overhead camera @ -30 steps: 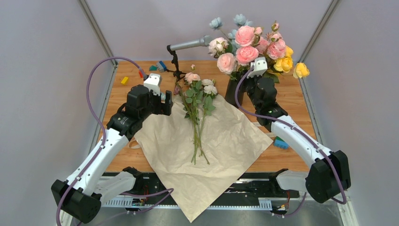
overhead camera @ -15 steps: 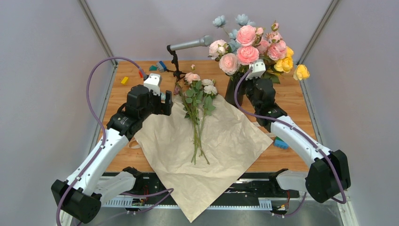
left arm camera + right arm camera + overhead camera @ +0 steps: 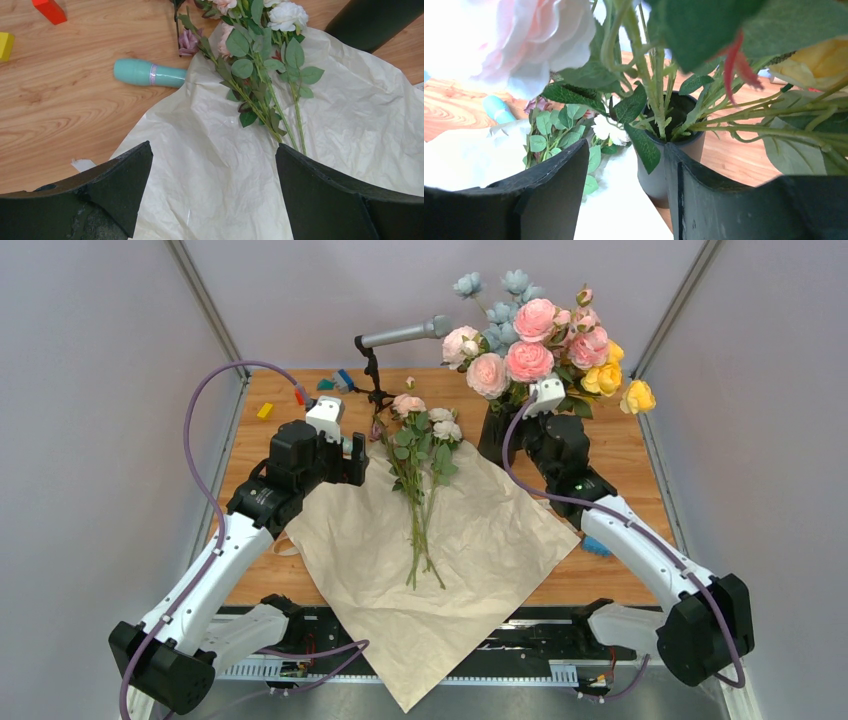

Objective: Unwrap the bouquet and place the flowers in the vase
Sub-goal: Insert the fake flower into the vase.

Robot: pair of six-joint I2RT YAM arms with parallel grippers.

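Observation:
The bouquet lies unwrapped: its crinkled beige paper [image 3: 470, 530] [image 3: 210, 165] is spread flat on the table. The flowers [image 3: 420, 455] [image 3: 260, 75] [image 3: 554, 135], small pink and white blooms on thin green stems, lie loose on its far part. Right of them stands the dark vase [image 3: 495, 435] [image 3: 654, 175], which holds a large arrangement [image 3: 530, 340] of pink roses with blue and yellow blooms. My right gripper [image 3: 522, 430] [image 3: 626, 150] is open just in front of the vase and holds nothing. My left gripper [image 3: 357, 458] [image 3: 212, 152] hangs wide open over the paper's left edge, empty.
A microphone on a black stand [image 3: 400, 335] is behind the flowers. A teal cylinder [image 3: 150, 73] lies at the paper's edge. Red [image 3: 50, 10] and yellow [image 3: 264, 410] blocks sit far left, blue blocks [image 3: 597, 545] near the right edge. Grey walls enclose the table.
My right gripper has opened and drawn back slightly from the vase. The pink roses in the vase have shifted a little to the right. My left arm has not moved.

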